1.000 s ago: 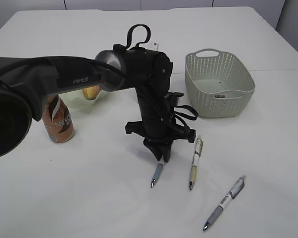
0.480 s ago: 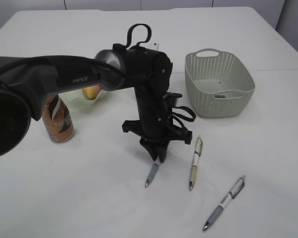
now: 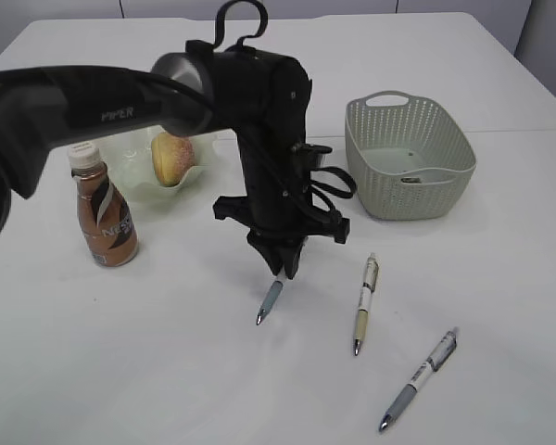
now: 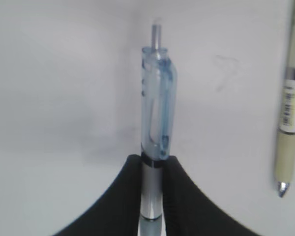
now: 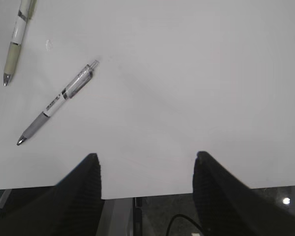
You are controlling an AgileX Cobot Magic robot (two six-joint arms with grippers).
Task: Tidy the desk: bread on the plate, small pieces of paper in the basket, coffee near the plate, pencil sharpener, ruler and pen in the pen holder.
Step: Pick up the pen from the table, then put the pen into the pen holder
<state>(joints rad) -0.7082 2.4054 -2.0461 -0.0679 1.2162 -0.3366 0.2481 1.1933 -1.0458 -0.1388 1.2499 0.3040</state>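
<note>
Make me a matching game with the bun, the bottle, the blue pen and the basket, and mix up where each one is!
Things:
1. oval golden-brown bun
2. brown plastic coffee bottle with white cap
3. light blue see-through pen
4. grey-green oval plastic basket

Places:
A. right of the black arm, on the white tabletop
B. pinched in the left tool
C. on the pale green ruffled glass plate
D. standing upright in front of the plate

Pairs: 1-C, 2-D, 3-B, 4-A

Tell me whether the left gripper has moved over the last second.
Yes. The left gripper, holding the blue pen, has risen and shifted left, away from the beige pen lying on the desk.
</note>
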